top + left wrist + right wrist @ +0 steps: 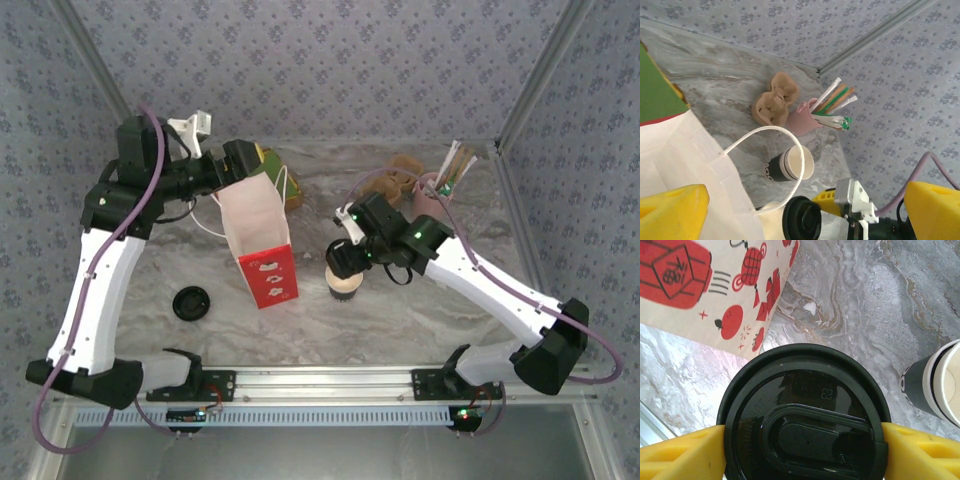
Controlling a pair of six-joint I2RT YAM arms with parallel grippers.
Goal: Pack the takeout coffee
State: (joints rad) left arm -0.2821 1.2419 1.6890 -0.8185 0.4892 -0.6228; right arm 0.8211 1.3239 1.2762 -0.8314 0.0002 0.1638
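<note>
The takeout coffee (343, 288) stands uncovered on the table near the middle of the top view, just right of the paper bag (262, 250). Just up-frame of it, the right gripper (345, 258) clamps a black lid (802, 412). The left gripper (240, 165) gapes wide at the bag's mouth, perhaps touching its rim.

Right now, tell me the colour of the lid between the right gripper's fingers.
Black, with a glossy sheen; the lid shows best in the right wrist view.
</note>
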